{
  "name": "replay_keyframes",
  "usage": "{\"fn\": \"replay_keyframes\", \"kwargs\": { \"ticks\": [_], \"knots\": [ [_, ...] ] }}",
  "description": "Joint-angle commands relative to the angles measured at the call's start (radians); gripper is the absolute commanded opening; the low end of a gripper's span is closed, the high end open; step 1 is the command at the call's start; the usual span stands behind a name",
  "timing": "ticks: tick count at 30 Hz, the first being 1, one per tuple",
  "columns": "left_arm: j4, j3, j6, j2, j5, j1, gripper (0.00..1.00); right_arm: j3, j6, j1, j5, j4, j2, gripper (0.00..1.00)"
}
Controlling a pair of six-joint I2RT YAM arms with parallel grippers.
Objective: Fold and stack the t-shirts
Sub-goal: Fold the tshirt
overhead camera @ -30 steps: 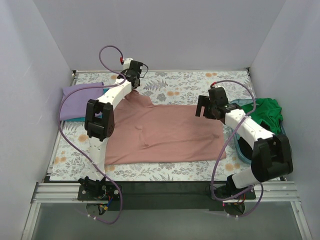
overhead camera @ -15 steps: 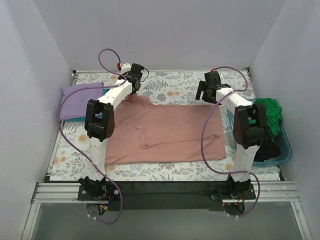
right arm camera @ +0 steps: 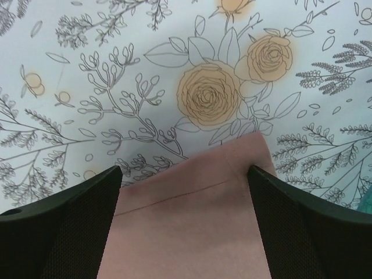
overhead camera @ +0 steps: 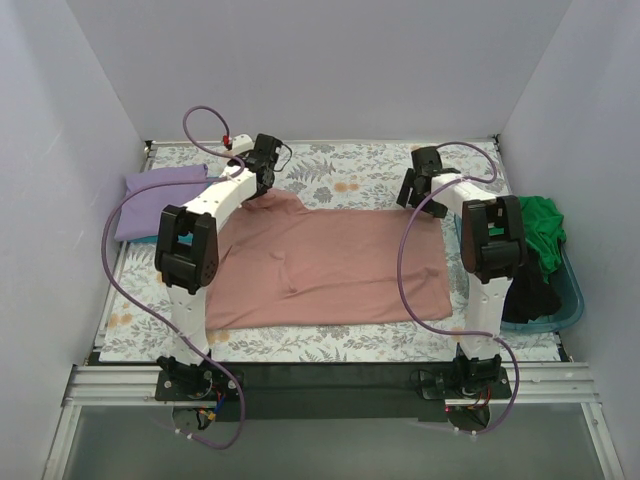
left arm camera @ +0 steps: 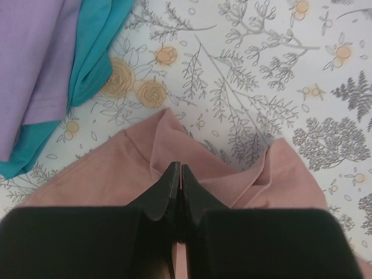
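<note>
The table [overhead camera: 370, 172] is covered with a pale cloth printed with grey leaves and orange flowers, and plain pale walls [overhead camera: 320, 70] close it in on three sides. The pink shirt [overhead camera: 330, 265] lies spread flat across the middle of the table. At the far left a folded lavender shirt [overhead camera: 160, 190] rests on a teal shirt [left arm camera: 93, 52], near the pink shirt but apart from it. At the right edge stands a teal tub [overhead camera: 572, 298] holding a bunched green shirt [overhead camera: 540, 222] and a black shirt [overhead camera: 530, 295].

The left arm [overhead camera: 215, 200] stretches away from its base, along the pink shirt's left side, to that shirt's far left corner. The left claw [left arm camera: 179, 170] points down there, its fingers pressed together on a raised fold of the pink cloth, which puckers around the tips.

The right arm [overhead camera: 490, 235] stands folded at the elbow, its forearm reaching to the shirt's far right corner. The right claw [right arm camera: 183, 171] hangs over that corner with its fingers wide apart, one to each side of the hemmed edge. Whether they touch the cloth cannot be told.
</note>
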Motion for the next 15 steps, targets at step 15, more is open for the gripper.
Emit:
{"fn": "replay_keyframes", "kwargs": {
  "ticks": [15],
  "knots": [
    [0.055, -0.19, -0.069, -0.176, -0.002, -0.003, 0.0, -0.028, 0.079, -0.022, 0.0, -0.005, 0.015, 0.58]
  ]
}}
